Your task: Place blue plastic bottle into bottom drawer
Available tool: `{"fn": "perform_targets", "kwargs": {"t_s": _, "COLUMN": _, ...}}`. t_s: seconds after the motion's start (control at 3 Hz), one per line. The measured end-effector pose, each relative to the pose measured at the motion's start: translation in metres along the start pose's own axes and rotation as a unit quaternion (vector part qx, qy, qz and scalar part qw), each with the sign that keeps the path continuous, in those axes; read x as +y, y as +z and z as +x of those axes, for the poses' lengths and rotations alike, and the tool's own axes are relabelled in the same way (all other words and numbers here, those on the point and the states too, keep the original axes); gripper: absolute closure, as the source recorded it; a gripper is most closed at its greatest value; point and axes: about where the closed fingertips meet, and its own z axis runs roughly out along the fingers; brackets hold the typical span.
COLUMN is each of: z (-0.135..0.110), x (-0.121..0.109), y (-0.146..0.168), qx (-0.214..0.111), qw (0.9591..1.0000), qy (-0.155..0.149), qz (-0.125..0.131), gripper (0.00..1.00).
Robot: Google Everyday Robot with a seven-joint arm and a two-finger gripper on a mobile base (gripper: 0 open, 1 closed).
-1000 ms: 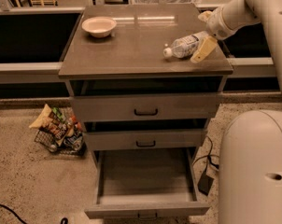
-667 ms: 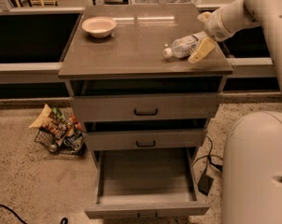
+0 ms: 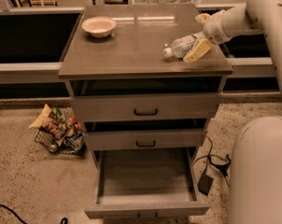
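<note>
The blue plastic bottle (image 3: pixel 182 45) lies on its side on the right part of the cabinet top (image 3: pixel 131 50), white cap pointing to the front left. My gripper (image 3: pixel 200 34) is open and straddles the bottle's base end. Its near yellowish finger (image 3: pixel 197 52) rests against the bottle, and the far finger (image 3: pixel 202 18) stands apart behind it. The bottom drawer (image 3: pixel 145 210) is pulled fully out below, wide and deep, with nothing inside it.
A white bowl (image 3: pixel 99 26) sits at the top's back left. The top drawer (image 3: pixel 145 107) and middle drawer (image 3: pixel 144 139) are slightly out. A basket of snack bags (image 3: pixel 57 130) lies on the floor at left. Cables and a black adapter (image 3: pixel 206 181) lie at right, beside my white base (image 3: pixel 260 171).
My gripper has edged slightly left along the bottle. The bottle and the drawers have not moved.
</note>
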Motion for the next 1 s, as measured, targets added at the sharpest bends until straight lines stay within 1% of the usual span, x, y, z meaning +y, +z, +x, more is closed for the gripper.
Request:
{"fn": "perform_targets", "kwargs": {"t_s": 0.33, "z": -0.002, "x": 0.002, "y": 0.004, "qx": -0.017, "qw": 0.9998, "qy": 0.013, "qz": -0.003, "gripper": 0.0}}
{"fn": "perform_targets", "kwargs": {"t_s": 0.67, "z": 0.002, "x": 0.005, "y": 0.009, "qx": -0.012, "qw": 0.9995, "qy": 0.026, "qz": -0.015, "gripper": 0.0}}
{"fn": "perform_targets", "kwargs": {"t_s": 1.0, "z": 0.011, "x": 0.01, "y": 0.014, "qx": 0.008, "qw": 0.9986, "qy": 0.04, "qz": -0.035, "gripper": 0.0}}
